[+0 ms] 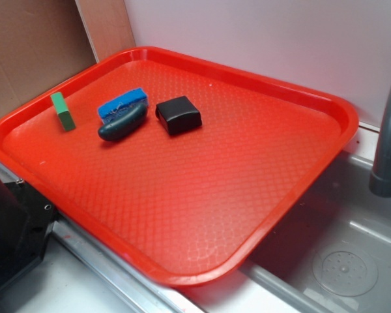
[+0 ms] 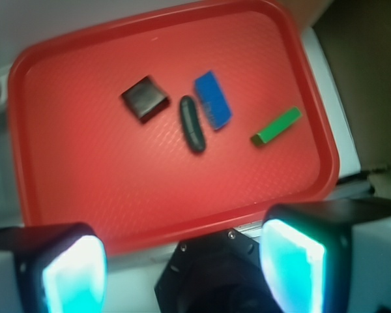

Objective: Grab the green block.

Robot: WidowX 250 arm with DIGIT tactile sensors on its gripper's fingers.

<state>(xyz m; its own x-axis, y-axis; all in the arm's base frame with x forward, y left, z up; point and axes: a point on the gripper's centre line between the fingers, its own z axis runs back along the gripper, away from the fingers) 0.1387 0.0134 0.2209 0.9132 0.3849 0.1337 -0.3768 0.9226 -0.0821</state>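
Wrist view: we see gripper (image 2: 182,261) wide, empty, high off the tray (image 2: 72,195); green block (image 2: 276,126) untouched, whole grab remains.

bright green block (image 1: 62,111), red diamond-textured tray (image 1: 202,215), blue sponge (image 1: 122,103)

A red plastic tray (image 1: 260,215) with a textured floor rests across a steel sink (image 1: 352,261); a grey faucet pipe (image 1: 390,130) stands at the sink's right side; on the tray, a blue sponge (image 1: 122,102) lies close beside a dark green rounded oblong object (image 1: 122,122); a black box (image 1: 178,115) sits just beside them; brown cardboard (image 1: 26,52) stands behind the tray's left corner
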